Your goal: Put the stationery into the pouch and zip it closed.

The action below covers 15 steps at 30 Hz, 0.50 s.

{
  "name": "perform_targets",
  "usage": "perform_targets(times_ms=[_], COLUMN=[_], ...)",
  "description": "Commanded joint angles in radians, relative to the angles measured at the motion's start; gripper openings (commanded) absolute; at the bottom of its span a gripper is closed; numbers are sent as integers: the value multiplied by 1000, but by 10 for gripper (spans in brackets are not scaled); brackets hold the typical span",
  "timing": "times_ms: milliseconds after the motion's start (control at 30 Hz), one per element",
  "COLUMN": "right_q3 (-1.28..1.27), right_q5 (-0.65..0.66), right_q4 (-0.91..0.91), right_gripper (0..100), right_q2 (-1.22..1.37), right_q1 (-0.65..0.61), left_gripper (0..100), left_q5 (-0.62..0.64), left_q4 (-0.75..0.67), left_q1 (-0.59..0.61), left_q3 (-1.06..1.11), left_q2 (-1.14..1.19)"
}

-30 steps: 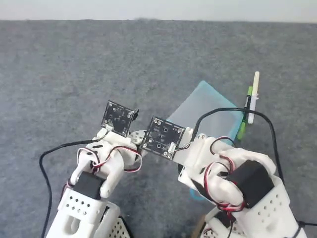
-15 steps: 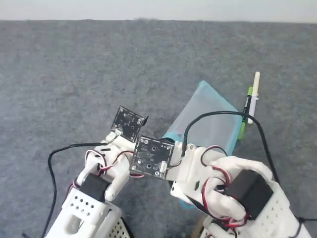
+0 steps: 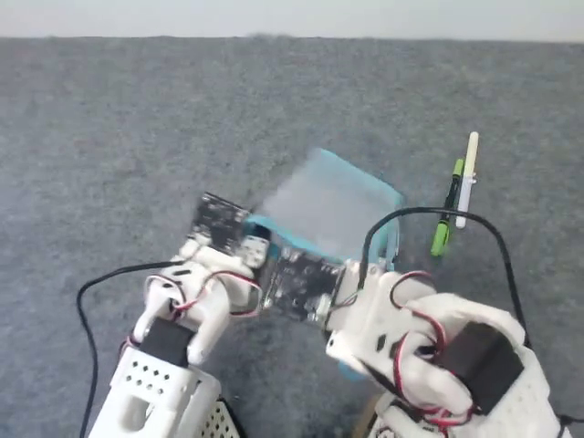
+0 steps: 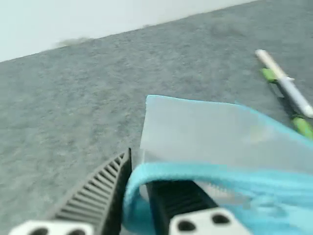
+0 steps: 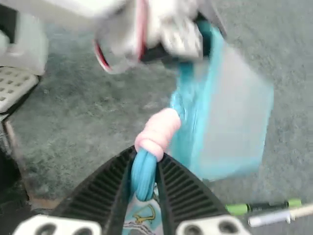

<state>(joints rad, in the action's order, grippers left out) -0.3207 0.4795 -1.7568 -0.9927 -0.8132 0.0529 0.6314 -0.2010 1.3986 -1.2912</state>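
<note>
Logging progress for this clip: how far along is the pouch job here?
Done: nothing packed yet; the green pen and white pen lie on the table beside the pouch. In hand: the left jaws clamp the pouch's blue edge, and the right jaws grip its blue cord below a pink bead. Left: load both pens, then zip closed.

Worked over a grey felt-like mat (image 3: 137,119) with a short fuzzy pile; it ran flat all the way to the far edge. Behind that edge stood a plain pale wall (image 3: 292,16), with a small grey smudge at its foot, meeting the mat in one straight line. Light was soft and even with only weak shadows, and a thin brown strip (image 5: 22,198) showed along the mat's near side.
</note>
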Motion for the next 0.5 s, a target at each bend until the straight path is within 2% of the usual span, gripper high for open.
perform_targets(times_ms=[0,200,467], right_q3=[9,-38,-132], right_q5=[6,-51,-57], right_q4=[-28,48,160], right_gripper=[6,6,9], right_q2=[-27,-25,84], right_q1=[104,139,139], left_gripper=[11,11,11], left_q5=[18,72,72], left_q4=[-26,-21,-20], left_q1=[130,235,252], left_q3=[-42,-59,-54], left_q2=[-17,-11,-11])
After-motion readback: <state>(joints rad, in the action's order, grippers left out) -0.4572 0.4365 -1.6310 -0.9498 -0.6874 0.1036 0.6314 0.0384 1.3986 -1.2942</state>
